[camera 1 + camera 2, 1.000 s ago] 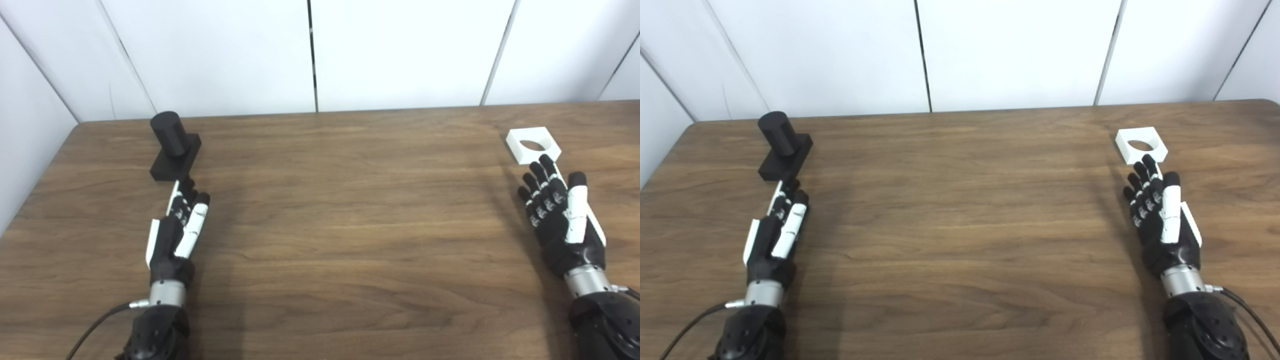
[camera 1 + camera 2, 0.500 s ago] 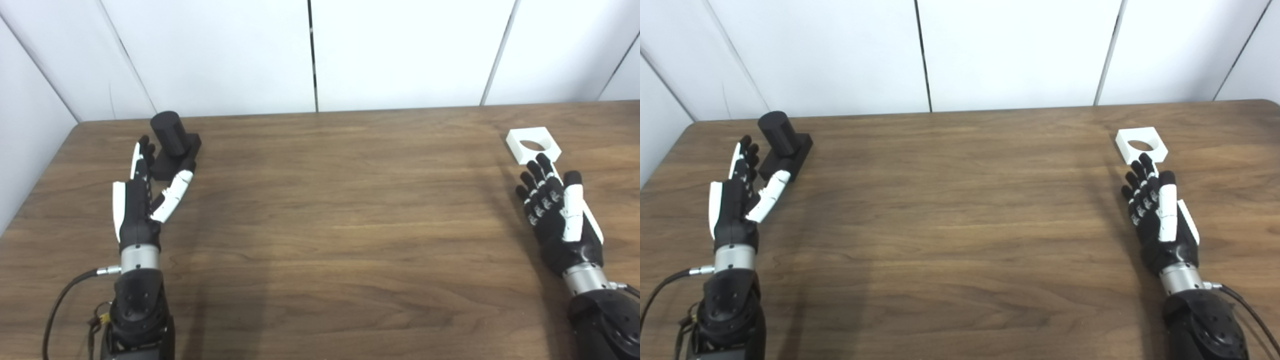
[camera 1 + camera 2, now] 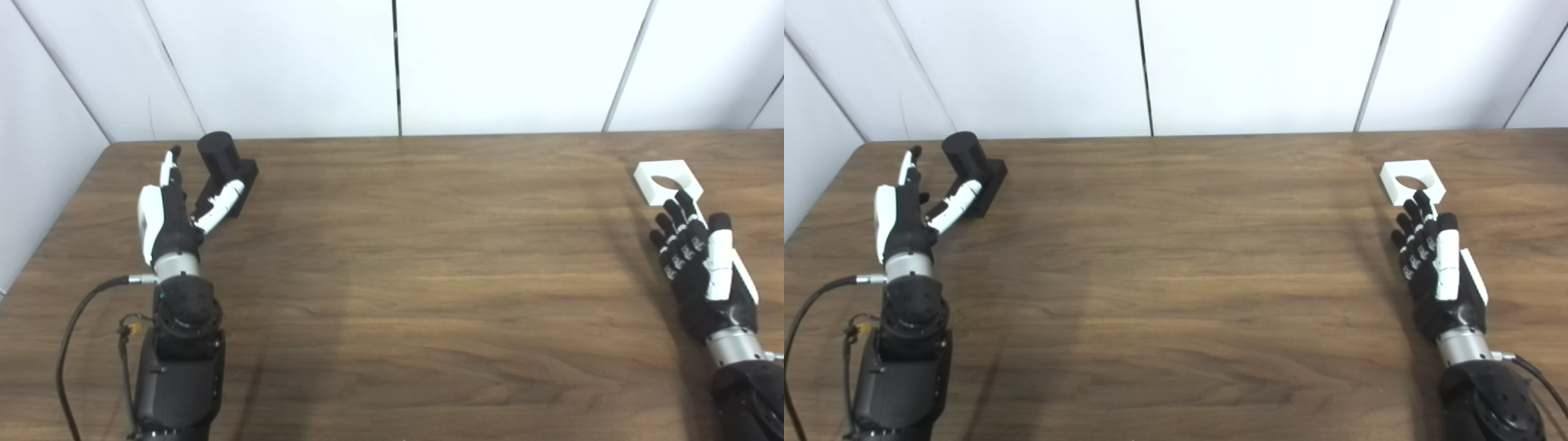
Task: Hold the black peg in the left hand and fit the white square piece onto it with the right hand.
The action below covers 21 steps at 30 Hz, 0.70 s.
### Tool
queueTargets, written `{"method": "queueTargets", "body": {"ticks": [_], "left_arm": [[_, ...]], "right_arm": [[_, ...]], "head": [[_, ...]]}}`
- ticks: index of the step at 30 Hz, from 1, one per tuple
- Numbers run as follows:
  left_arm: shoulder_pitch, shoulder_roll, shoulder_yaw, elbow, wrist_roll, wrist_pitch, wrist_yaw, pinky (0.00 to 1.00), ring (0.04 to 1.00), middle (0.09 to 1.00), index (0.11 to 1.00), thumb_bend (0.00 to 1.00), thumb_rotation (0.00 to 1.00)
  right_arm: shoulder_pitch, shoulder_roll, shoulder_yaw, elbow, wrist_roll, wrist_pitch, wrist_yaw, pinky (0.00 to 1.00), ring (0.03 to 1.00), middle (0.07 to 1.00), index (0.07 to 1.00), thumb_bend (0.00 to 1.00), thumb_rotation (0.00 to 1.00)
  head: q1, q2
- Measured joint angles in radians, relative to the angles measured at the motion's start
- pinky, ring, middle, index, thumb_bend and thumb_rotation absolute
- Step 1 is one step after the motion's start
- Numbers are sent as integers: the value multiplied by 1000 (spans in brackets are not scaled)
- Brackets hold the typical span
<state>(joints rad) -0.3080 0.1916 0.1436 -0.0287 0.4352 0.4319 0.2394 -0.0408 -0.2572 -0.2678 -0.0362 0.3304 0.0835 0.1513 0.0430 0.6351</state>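
Note:
The black peg [image 3: 219,160], a cylinder on an oblong black base, stands at the table's far left. My left hand [image 3: 168,211] is open just left of it, fingers stretched past the peg's left side and the thumb lying over the front of its base; nothing is grasped. The white square piece [image 3: 666,180] with a round hole lies flat at the far right. My right hand [image 3: 704,266] is open, palm facing left, just in front of it, with its fingertips at the piece's near edge.
The brown wooden table [image 3: 398,257] is bounded by white wall panels [image 3: 490,61] along its far edge and at the left. A black cable [image 3: 79,318] trails from my left forearm.
My left hand has reached farther toward the peg and spread around it, thumb now over the base. The right hand has kept its place. The camera has shifted, moving the whole picture slightly right.

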Motion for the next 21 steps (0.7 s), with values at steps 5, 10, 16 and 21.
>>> {"method": "queueTargets", "body": {"ticks": [5, 10, 16, 21], "left_arm": [[-32, 16, -1, 74, 83, 33, 28, 982, 996, 985, 937, 873, 503], [-49, 1, 41, 131, 248, 39, -1, 1000, 1000, 997, 942, 877, 514], [-90, -42, 102, 194, 445, 39, -102, 1000, 1000, 1000, 929, 914, 606], [-137, -59, 145, 265, 584, 39, -191, 1000, 1000, 1000, 905, 928, 644]], "right_arm": [[0, 0, -1, 0, -2, -1, 0, 1000, 1000, 1000, 1000, 646, 1000], [0, -2, -1, 2, -2, -1, 0, 1000, 1000, 1000, 1000, 648, 1000], [-1, -6, -4, 5, 9, -1, 3, 1000, 1000, 1000, 1000, 640, 1000], [-1, -6, -3, 3, 10, -1, 3, 1000, 1000, 1000, 1000, 642, 1000]], "head": [[2, 2], [2, 3], [-2, 3], [-8, 3]]}}
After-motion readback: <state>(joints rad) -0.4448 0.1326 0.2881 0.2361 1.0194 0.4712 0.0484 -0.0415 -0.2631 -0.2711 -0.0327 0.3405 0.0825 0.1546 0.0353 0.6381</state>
